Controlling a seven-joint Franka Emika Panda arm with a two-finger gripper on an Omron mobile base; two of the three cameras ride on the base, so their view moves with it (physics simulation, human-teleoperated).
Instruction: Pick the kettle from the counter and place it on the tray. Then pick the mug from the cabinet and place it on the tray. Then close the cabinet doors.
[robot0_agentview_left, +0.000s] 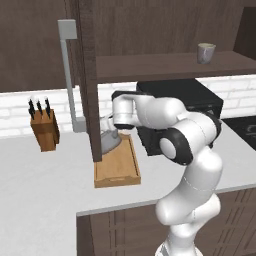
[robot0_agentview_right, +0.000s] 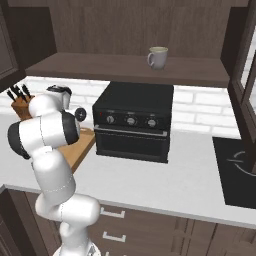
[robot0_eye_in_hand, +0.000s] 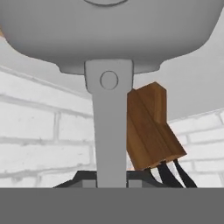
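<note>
The grey kettle is at the far end of the wooden tray, half hidden behind an open cabinet door. I cannot tell whether it rests on the tray. My gripper is shut on the kettle's handle, and the kettle's rounded body lies just beyond it. The hand reaches in from the right. The pale mug stands upright on the cabinet shelf, far from the gripper. In the right base view my arm covers most of the tray.
A black countertop oven stands right of the tray under the shelf. A knife block sits at the left by the brick wall. A second cabinet door hangs open at the right, above a dark hob.
</note>
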